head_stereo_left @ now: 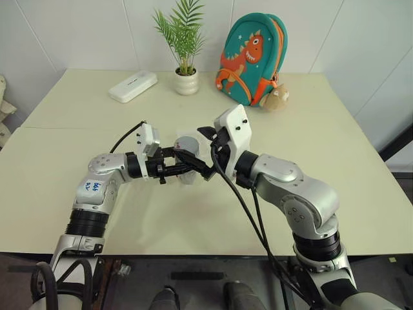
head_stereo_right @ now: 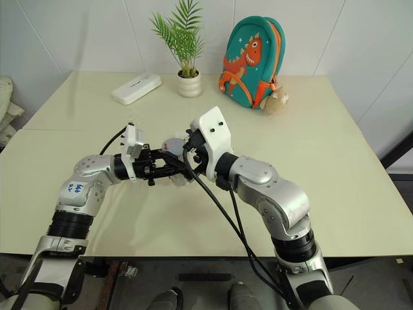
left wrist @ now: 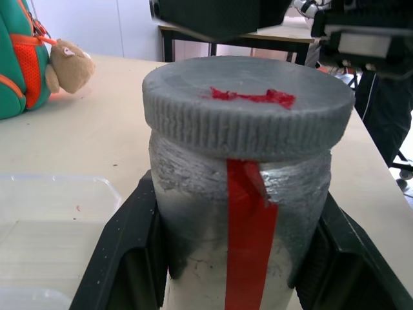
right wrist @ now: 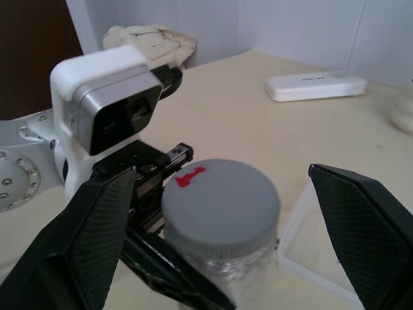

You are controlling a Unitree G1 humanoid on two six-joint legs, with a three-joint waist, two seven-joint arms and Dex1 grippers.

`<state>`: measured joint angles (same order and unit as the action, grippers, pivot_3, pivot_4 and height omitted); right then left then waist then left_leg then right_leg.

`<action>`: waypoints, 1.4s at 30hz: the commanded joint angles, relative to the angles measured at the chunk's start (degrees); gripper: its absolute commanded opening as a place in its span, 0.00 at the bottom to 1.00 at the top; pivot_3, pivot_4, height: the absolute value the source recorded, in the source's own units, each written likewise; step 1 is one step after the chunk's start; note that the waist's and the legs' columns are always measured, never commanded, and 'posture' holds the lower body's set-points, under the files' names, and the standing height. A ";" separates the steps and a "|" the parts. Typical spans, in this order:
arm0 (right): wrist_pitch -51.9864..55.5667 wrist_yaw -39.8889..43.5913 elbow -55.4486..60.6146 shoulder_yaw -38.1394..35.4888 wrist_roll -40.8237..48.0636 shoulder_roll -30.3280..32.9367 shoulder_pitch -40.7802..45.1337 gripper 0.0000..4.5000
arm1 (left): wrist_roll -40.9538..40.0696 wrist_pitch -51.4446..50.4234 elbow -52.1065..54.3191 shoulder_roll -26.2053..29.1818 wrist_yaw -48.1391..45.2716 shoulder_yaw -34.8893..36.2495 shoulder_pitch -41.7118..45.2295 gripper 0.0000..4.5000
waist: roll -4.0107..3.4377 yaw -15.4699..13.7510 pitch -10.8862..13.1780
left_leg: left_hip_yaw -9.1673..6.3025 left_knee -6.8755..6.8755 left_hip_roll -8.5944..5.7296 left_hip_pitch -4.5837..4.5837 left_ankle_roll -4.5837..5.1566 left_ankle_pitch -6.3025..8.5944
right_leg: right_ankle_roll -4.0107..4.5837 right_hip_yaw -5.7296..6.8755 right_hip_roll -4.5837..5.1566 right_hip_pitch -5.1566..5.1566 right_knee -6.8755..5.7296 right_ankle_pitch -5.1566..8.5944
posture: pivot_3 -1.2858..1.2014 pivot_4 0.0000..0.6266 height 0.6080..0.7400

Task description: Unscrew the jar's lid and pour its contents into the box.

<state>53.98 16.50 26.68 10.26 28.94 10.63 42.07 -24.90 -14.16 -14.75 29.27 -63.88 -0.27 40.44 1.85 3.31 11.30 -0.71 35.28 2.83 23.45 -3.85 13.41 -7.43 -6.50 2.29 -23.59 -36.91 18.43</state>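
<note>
My left gripper (left wrist: 240,274) is shut on the jar (left wrist: 193,194), a clear, cloudy-walled cylinder with a red strip down its side. It holds the jar upright above the table, one black finger (left wrist: 122,252) on each side. The grey ribbed lid (left wrist: 248,106), with a red mark on top, sits on the jar. My right gripper (right wrist: 219,223) is open, its two fingers (right wrist: 84,239) standing wide on either side of the lid (right wrist: 219,200) without touching it. The clear box (left wrist: 58,194) lies on the table just beside the jar. The contents cannot be made out through the jar's wall.
At the table's far side stand a white oblong case (head_stereo_left: 133,86), a white plant pot (head_stereo_left: 186,81) and a teal dinosaur backpack (head_stereo_left: 251,58) with a small plush toy (head_stereo_left: 276,97). Both arms meet over the middle of the cream table (head_stereo_left: 335,148).
</note>
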 commanded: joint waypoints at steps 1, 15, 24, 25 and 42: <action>-0.52 0.54 1.56 0.59 -0.25 -0.30 0.33 1.00 | 0.36 1.02 0.04 -0.65 -0.16 0.33 1.75 0.44 | 0.00 0.04 0.00 | 0.00 0.00 0.00 0.00 0.00 0.00 | 0.00 0.00 0.00 0.00 0.00 0.00 | 0.52 0.24 1.00; -2.68 0.79 -2.42 0.14 -3.34 -0.68 1.15 1.00 | 0.78 2.66 -0.63 -1.63 -0.32 0.77 2.48 0.44 | 0.00 0.02 0.00 | -0.02 0.00 0.00 0.01 0.00 -0.01 | 0.00 0.00 -0.01 -0.01 0.00 0.00 | 0.52 0.24 1.00; -4.28 2.11 -3.72 0.56 -3.98 -1.02 1.63 0.92 | 0.80 3.02 -0.20 -1.77 0.12 0.71 2.27 0.44 | 0.00 0.03 0.00 | -0.02 0.00 0.00 0.02 0.00 -0.01 | 0.00 0.01 -0.01 -0.01 0.00 0.00 | 0.52 0.24 1.00; -4.22 2.20 -3.70 0.50 -3.93 -1.11 1.60 0.87 | 0.82 3.08 -0.20 -1.77 0.17 0.72 2.29 0.44 | 0.00 0.03 0.00 | -0.02 0.00 0.00 0.01 0.00 -0.01 | 0.00 0.01 -0.01 -0.01 0.00 0.00 | 0.52 0.24 1.00; -11.20 17.44 -6.44 2.94 -2.70 1.91 4.20 0.57 | 0.39 3.53 -1.30 -1.50 -2.47 0.50 2.71 0.44 | 0.00 0.04 0.00 | -0.02 0.00 0.00 0.01 0.00 -0.01 | 0.00 0.02 -0.02 0.00 0.01 0.00 | 0.52 0.24 1.00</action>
<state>46.03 29.15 17.76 11.38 24.26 13.03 44.25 -24.21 -11.05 -16.30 27.65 -65.21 0.08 41.74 1.85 3.36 11.30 -0.74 35.28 2.83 23.46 -3.85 13.40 -7.44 -6.48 2.27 -23.59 -36.90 18.43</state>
